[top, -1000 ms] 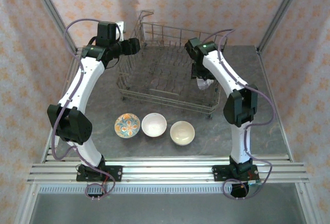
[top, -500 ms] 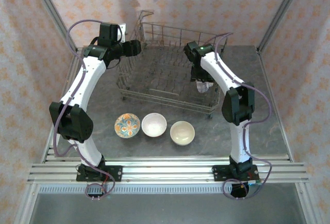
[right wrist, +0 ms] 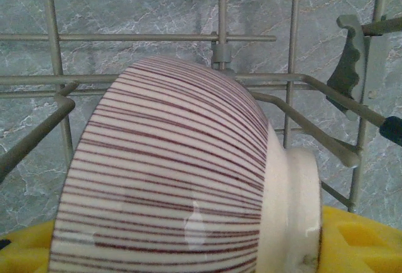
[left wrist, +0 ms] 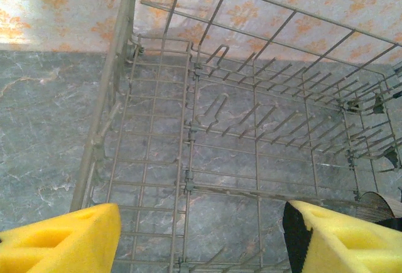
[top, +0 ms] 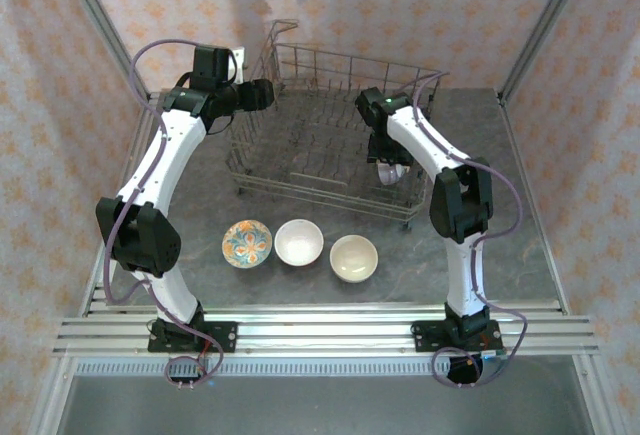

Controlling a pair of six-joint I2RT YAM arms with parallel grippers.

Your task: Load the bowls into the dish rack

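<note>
Partly cropped striped bowl [right wrist: 169, 172], dish rack [right wrist: 125, 37] behind

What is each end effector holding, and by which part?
The right end effector holds a striped bowl sideways between its pads, mouth toward one, foot toward the other; contact points are hidden. The left end effector is open, empty.

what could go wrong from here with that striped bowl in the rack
1. The striped bowl is gripped on its side in the right jaws, close against the dish rack wires. Lowering it further could knock its rim or foot on a tine.
2. If it is released without being seated between tines, it may roll or tip flat.
</note>
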